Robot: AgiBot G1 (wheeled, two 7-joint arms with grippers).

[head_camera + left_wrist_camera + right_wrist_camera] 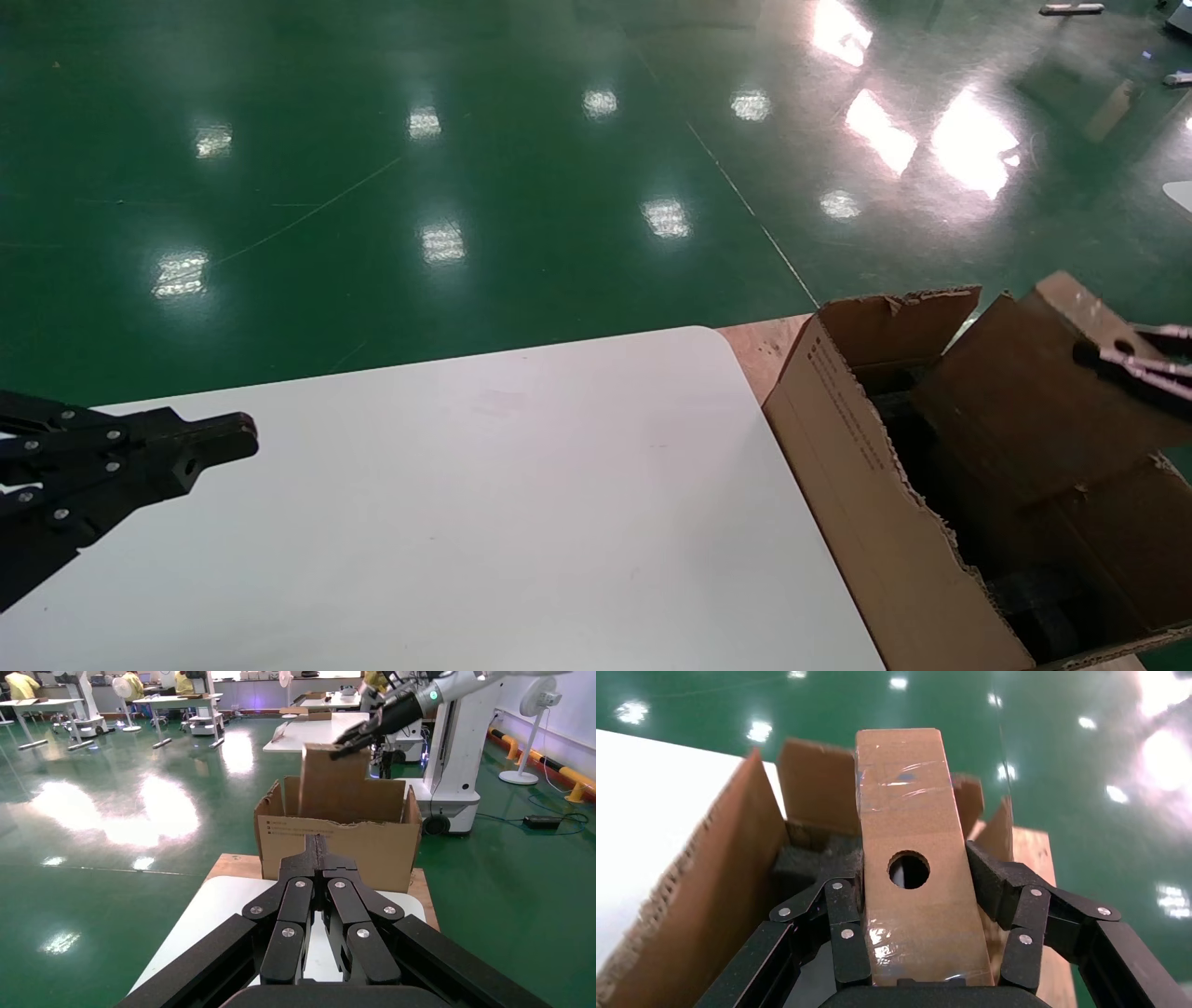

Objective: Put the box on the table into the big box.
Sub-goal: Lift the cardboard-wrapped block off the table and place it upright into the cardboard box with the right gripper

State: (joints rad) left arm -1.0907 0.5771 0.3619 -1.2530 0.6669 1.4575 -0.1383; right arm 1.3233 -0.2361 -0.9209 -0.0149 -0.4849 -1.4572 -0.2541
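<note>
Clamped between the right gripper (916, 903) fingers, the box (914, 846) hangs over the big box (866, 485).

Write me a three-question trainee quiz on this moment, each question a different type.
1. True or false: the box lies flat on the table.
2. Which claw grips the box? A) left claw B) right claw
3. Fill in: the box hangs over the open ____.

Key: 1. False; it is held up, tilted, off the table. 2. B; the left claw is shut, over the table's near left part. 3. big box.
</note>
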